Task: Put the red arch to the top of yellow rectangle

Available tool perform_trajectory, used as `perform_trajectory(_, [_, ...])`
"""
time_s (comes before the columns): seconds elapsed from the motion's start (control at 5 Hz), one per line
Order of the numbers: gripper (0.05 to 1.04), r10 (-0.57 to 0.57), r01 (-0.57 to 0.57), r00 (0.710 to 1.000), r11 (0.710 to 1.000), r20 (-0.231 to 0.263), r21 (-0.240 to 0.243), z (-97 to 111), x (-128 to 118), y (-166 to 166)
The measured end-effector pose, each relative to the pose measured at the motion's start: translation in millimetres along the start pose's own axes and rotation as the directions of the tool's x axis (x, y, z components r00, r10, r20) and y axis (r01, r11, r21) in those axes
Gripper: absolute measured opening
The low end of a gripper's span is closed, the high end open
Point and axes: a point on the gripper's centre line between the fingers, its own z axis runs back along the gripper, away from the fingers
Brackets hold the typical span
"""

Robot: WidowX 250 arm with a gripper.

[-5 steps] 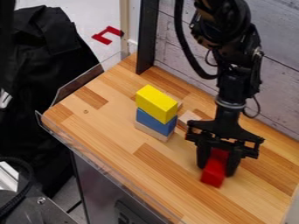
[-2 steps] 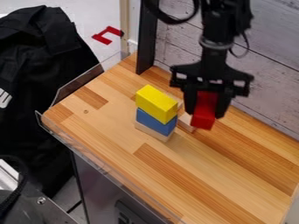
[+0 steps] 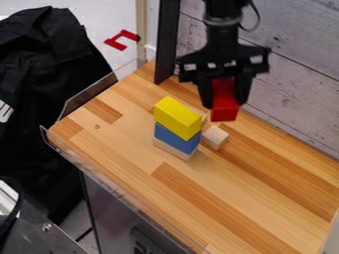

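While the fingers grip it, a red block hangs.

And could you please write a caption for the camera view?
Gripper holding a red block aloft near a yellow-topped stack.

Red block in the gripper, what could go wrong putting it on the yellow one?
The yellow block tops a blue block and a wooden block, so a nudge from the gripper might topple the stack. The red block hangs off to one side; released off-centre, it could slip off.
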Motion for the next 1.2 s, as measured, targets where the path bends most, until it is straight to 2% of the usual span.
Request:
perform_trajectory(0.2, [0.568,0.125,-0.125,0.992,0.992,0.013,-0.019,7.6,5.7,5.6])
perform_trajectory(0.4, [0.567,0.270,-0.270,0.963,0.963,0.018,-0.015,9.3,8.4,12.3])
perform_trajectory(0.6, [0.568,0.356,-0.355,0.934,0.935,0.023,-0.018,12.3,9.1,21.9])
perform_trajectory(0.8, [0.568,0.404,-0.404,0.914,0.915,0.028,-0.017,10.9,11.5,32.7])
perform_trajectory(1.0, [0.567,0.455,-0.455,0.890,0.890,0.009,-0.032,6.5,11.1,40.2])
perform_trajectory(1.2, [0.567,0.488,-0.486,0.873,0.872,0.014,-0.060,5.1,14.0,41.2])
